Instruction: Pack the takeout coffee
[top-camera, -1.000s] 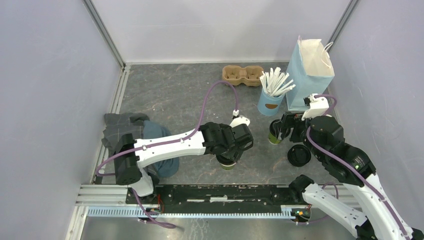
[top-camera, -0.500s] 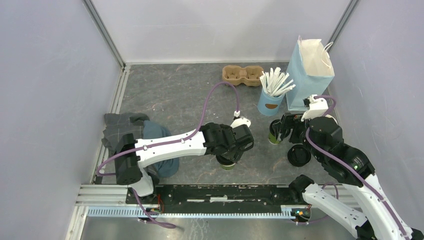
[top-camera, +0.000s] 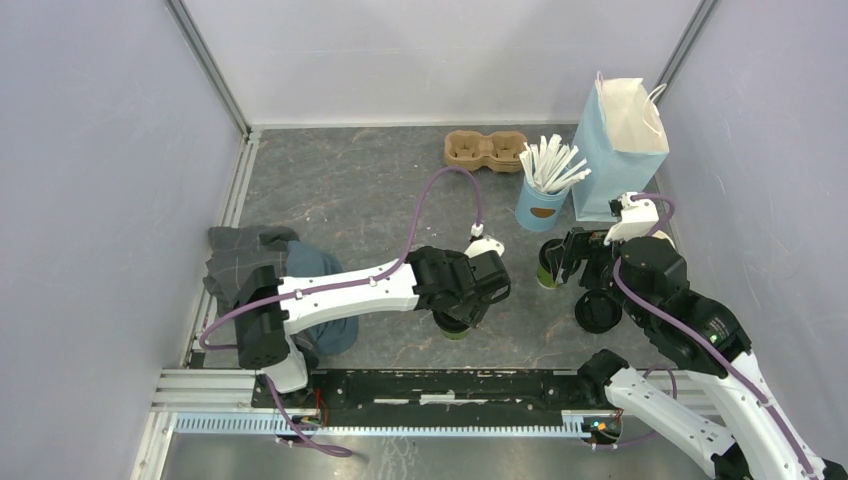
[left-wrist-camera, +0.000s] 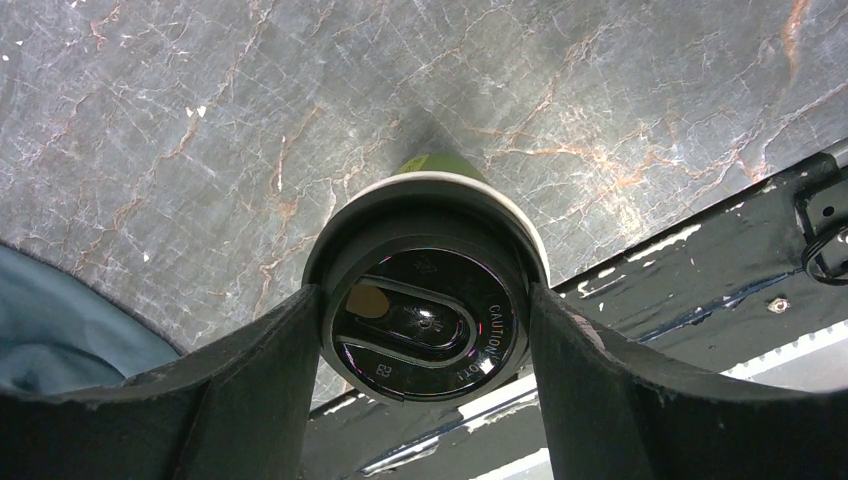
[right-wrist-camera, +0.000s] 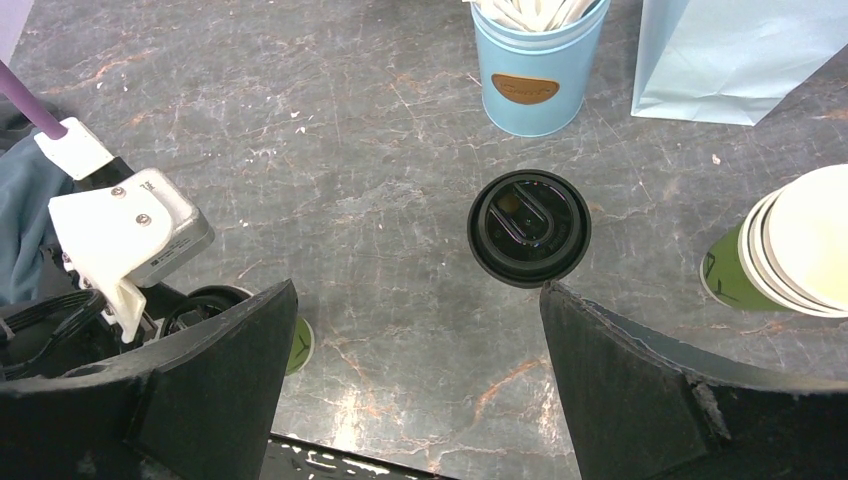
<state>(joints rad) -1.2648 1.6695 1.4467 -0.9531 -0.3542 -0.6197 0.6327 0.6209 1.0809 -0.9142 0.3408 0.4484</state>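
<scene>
The takeout coffee (left-wrist-camera: 430, 330) is a dark-green cup under a round black lid, standing on the grey table near the front rail. My left gripper (left-wrist-camera: 425, 300) is shut on it, both fingers pressed against the lid's rim. From above, the left wrist hides most of the cup (top-camera: 456, 328). My right gripper (right-wrist-camera: 417, 287) is open and holds nothing, hovering over bare table. A green cup with a black lid on stands just beyond its fingertips. The right gripper (top-camera: 578, 262) hangs between a loose black lid (top-camera: 598, 310) and that lidded green cup (top-camera: 549, 266). The blue bag (top-camera: 620, 150) stands open at the back right.
A light-blue cup of white sticks (top-camera: 543, 195) stands next to the bag, with a cardboard cup carrier (top-camera: 485, 150) behind it. Stacked green cups (right-wrist-camera: 790, 250) are right of the loose lid. A grey-blue cloth (top-camera: 255, 265) lies at the left. The black rail (top-camera: 440, 385) runs along the front edge.
Both arms have shifted only slightly. The left gripper still holds the lidded cup in the same spot and the right gripper stays open.
</scene>
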